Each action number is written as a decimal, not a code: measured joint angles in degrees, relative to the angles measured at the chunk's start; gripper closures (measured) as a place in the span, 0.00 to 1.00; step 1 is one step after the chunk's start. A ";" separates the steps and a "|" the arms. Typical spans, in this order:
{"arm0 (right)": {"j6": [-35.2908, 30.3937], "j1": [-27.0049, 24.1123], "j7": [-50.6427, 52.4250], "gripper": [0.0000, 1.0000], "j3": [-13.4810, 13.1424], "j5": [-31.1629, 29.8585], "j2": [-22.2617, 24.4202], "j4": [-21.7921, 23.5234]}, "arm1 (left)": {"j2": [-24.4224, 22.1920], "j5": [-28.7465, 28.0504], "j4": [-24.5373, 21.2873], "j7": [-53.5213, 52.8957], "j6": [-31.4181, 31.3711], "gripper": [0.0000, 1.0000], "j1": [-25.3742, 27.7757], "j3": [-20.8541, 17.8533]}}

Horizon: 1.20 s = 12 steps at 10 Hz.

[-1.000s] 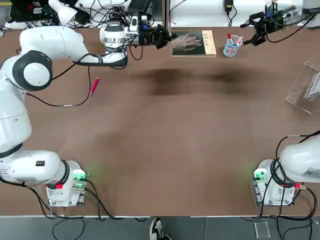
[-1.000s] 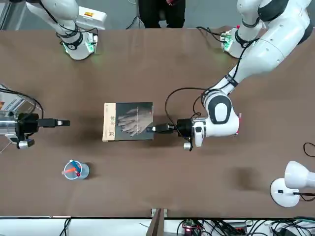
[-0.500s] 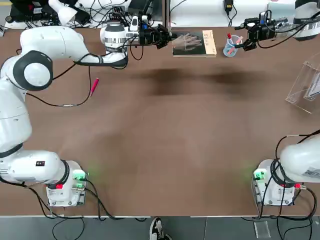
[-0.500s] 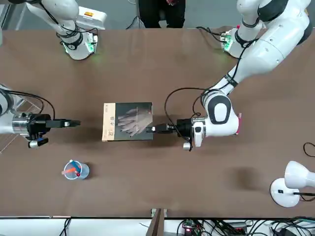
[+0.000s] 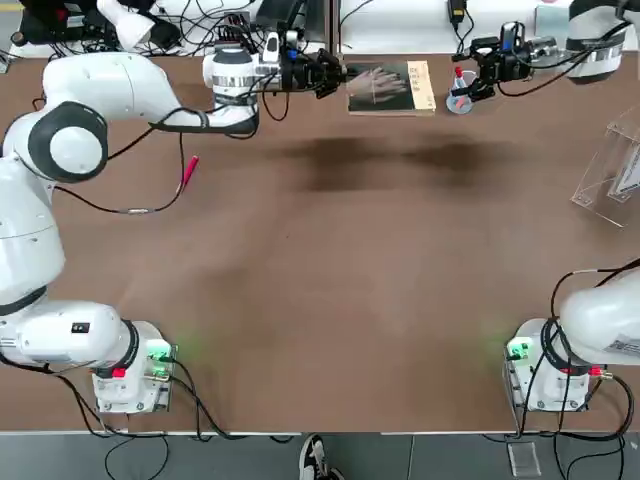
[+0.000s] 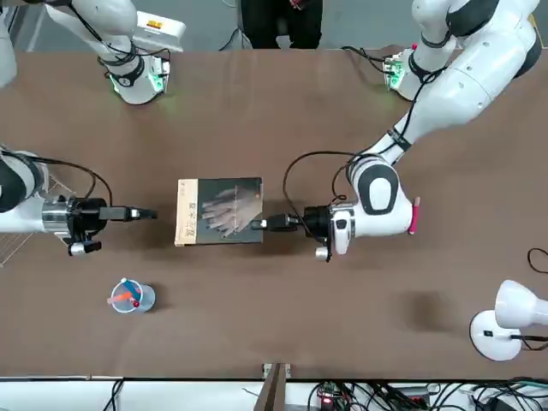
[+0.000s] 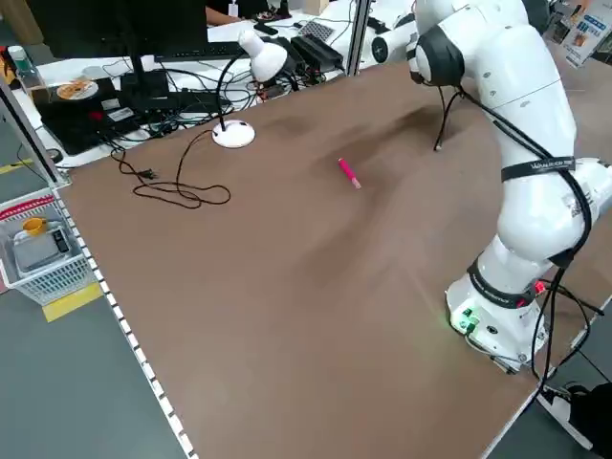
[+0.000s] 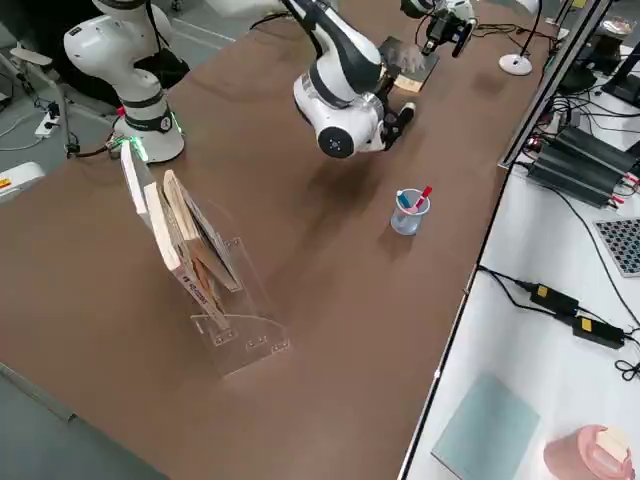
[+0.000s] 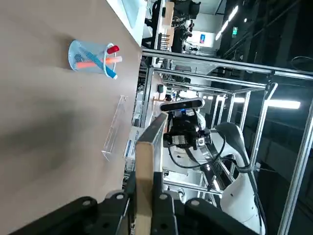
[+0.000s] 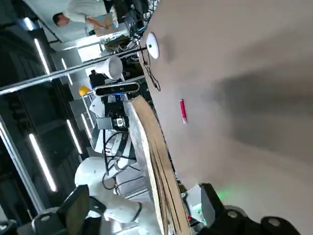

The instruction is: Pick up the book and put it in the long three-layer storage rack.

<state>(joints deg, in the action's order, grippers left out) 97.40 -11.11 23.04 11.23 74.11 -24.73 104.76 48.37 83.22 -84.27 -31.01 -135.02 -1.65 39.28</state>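
Note:
The book (image 5: 388, 86), dark with a pale hand picture and a tan strip, hangs flat above the far side of the table. My left gripper (image 5: 338, 76) is shut on its dark edge; in the left wrist view the book (image 9: 145, 186) runs edge-on between the fingers. My right gripper (image 6: 147, 213) is open, level with the book (image 6: 220, 211), a short gap from the tan edge. The right wrist view shows that book (image 10: 155, 166) edge-on ahead of the spread fingers. The long three-layer storage rack (image 5: 608, 168) stands at the table's right edge, also seen as the rack (image 8: 205, 275).
A clear cup of pens (image 6: 128, 296) stands near the right gripper. A pink pen (image 5: 188, 172) lies on the table left of centre. A white desk lamp (image 6: 503, 318) sits at the far left corner. The rack holds upright boards (image 8: 185, 245).
My right gripper has moved left along the far edge toward the book's tan side, staying open. The left gripper and the book have shifted slightly toward it.

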 joint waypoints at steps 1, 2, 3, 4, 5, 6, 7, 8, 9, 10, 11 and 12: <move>0.05 -0.02 0.77 0.00 0.36 0.00 0.00 0.03 | 0.01 0.13 0.00 0.00 0.00 1.00 0.00 -0.01; 0.06 -0.02 1.35 0.00 0.60 0.00 0.01 0.19 | 0.01 0.24 0.01 0.00 0.00 1.00 0.00 -0.02; 0.10 -0.04 2.02 0.00 0.78 0.00 0.01 0.71 | 0.01 0.29 0.02 0.00 0.00 1.00 -0.01 -0.03; 0.18 -0.10 2.92 0.00 1.00 0.00 0.02 1.78 | 0.02 0.31 0.05 0.00 0.00 1.00 0.00 -0.04; 0.53 -0.28 4.16 0.00 1.47 0.02 0.01 3.14 | 0.03 0.31 0.09 0.00 0.00 1.00 -0.01 -0.04; 1.16 -0.71 5.40 0.00 2.35 0.23 0.01 4.60 | 0.03 0.32 0.16 0.00 0.00 1.00 -0.01 -0.04; 1.55 -1.40 6.00 0.00 3.53 0.94 0.01 5.93 | 0.03 0.32 0.22 0.00 0.00 1.00 -0.01 -0.04; 1.78 -2.22 6.38 0.00 4.81 2.37 0.02 7.15 | 0.03 0.32 0.27 0.02 0.00 1.00 -0.01 -0.04; 1.88 -2.90 6.64 0.00 5.94 4.21 0.02 8.21 | 0.03 0.32 0.30 0.03 0.00 1.00 -0.01 -0.04; 2.10 -3.33 6.76 0.00 6.80 6.06 0.02 9.05 | 0.03 0.32 0.32 0.03 0.00 1.00 -0.01 -0.04; 2.45 -3.49 6.80 0.00 7.37 7.30 0.02 9.60 | 0.03 0.33 0.33 0.04 0.00 1.00 -0.01 -0.04; 2.89 -3.55 6.81 0.00 7.83 8.03 0.04 9.99 | 0.03 0.33 0.33 0.04 0.00 1.00 -0.01 -0.04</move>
<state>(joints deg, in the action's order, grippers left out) 100.30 -14.67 29.85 19.06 82.14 -24.69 114.75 48.40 83.55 -83.94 -30.98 -135.02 -1.66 39.23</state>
